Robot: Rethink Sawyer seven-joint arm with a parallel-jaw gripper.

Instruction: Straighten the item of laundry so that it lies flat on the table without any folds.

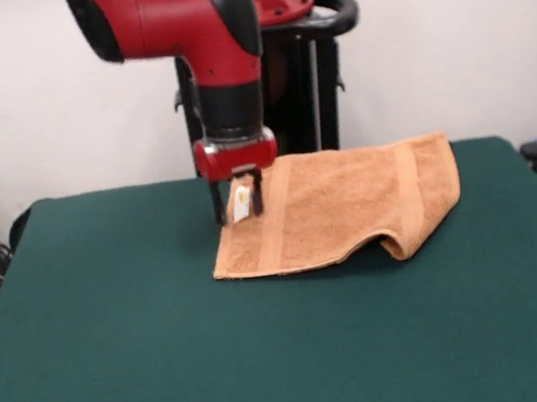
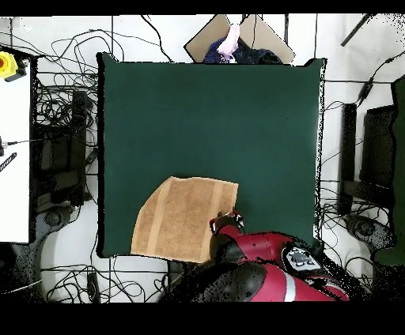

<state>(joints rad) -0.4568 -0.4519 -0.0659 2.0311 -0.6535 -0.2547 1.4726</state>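
My claw (image 1: pixel 240 203) hung at the middle of the towel's (image 1: pixel 345 205) left edge in the front view, its fingers open at the cloth where the small white tag (image 1: pixel 240 203) showed between them. The orange-tan towel lay toward the far side of the green counter (image 1: pixel 171 357), its right near corner curled under in a fold. If I pulled with too thin a pinch, I judged the terry could slip free, or the whole towel might drag without opening that fold. From overhead my claw showed at the towel's edge, and the fold's underside stayed hidden.
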